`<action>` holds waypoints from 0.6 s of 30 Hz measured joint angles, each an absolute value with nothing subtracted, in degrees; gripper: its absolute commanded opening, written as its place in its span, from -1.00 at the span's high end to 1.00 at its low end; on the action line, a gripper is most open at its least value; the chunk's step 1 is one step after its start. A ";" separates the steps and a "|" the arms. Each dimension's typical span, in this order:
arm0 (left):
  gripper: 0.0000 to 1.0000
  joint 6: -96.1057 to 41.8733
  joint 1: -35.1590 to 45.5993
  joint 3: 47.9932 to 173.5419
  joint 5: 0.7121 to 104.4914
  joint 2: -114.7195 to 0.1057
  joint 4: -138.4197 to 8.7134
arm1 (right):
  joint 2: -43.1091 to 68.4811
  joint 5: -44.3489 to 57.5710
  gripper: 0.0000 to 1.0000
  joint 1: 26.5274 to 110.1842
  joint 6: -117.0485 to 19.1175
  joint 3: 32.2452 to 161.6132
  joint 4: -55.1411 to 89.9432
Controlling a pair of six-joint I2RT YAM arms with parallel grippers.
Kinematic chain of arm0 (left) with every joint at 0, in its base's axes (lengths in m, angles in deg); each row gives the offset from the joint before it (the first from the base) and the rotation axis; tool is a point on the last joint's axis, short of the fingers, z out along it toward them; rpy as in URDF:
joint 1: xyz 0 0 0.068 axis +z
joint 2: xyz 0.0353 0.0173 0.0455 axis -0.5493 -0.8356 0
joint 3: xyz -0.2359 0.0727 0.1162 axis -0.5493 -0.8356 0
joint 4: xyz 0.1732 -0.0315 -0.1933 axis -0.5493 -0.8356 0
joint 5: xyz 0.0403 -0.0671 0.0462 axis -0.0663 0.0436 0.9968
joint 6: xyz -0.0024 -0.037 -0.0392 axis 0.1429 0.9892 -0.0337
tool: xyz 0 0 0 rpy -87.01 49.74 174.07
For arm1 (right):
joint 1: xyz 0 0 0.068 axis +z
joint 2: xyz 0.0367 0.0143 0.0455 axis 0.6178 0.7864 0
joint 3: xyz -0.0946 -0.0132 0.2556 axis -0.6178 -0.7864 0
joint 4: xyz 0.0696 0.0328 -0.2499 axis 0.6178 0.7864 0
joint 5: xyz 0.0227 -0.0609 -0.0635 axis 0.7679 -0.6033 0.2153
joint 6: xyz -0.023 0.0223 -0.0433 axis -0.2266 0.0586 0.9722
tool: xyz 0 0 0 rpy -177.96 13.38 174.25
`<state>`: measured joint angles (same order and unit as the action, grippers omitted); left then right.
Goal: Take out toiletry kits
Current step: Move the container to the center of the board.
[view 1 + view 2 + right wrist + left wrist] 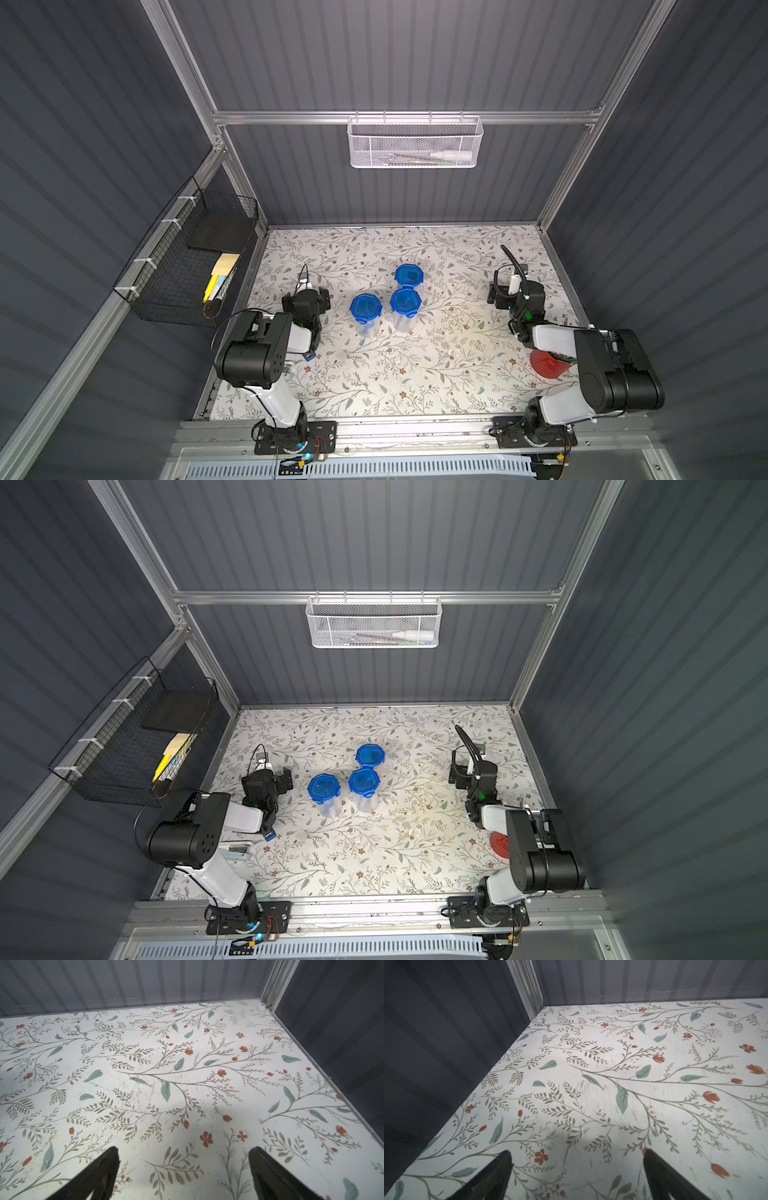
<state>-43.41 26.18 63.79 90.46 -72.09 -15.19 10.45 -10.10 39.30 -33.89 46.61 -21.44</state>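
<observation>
1. Three clear jars point(406, 301) with blue clip lids stand upright near the middle of the floral tabletop point(415, 374), all with lids on; two touch, one behind the other, and the third jar point(366, 309) stands just beside them toward the left arm; both top views show them
2. The toiletry kits cannot be made out as such; a blue shape shows through the wall of the third jar, too blurred to name, and what the other two hold cannot be told
3. The left gripper point(576, 1153) hangs over bare tabletop to the left of the jars, apart from them; its fingers point(500, 1169) are spread wide with nothing between them
4. The right gripper point(184, 1150) hangs over bare tabletop well to the right of the jars; its fingers point(266, 1167) are likewise spread wide and hold nothing
5. A small blue item point(308, 356) lies in front and to the left of the jars, beside the left arm; a red round thing point(548, 365) lies well to their right and front, half under the right arm
6. Behind and above the jars a white mesh basket point(374, 141) hangs on the back wall, with a white tube-shaped thing point(451, 156) lying in it; far to the jars' left a black wire basket point(166, 286) hangs on the side wall, holding yellow paper point(224, 264); any print on these is too small to read
</observation>
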 measured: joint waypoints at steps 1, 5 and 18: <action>-0.99 -43.41 26.25 63.79 90.46 -72.11 -15.21 | 10.47 -10.10 -0.98 39.28 -33.89 46.57 -21.90; -1.00 -43.25 26.25 63.79 90.35 -72.11 -15.17 | 10.45 -10.10 -0.98 39.28 -34.11 46.57 -22.27; -0.99 -43.23 26.25 63.79 90.35 -72.09 -15.17 | 10.45 -10.10 -0.99 39.28 -34.13 46.57 -22.31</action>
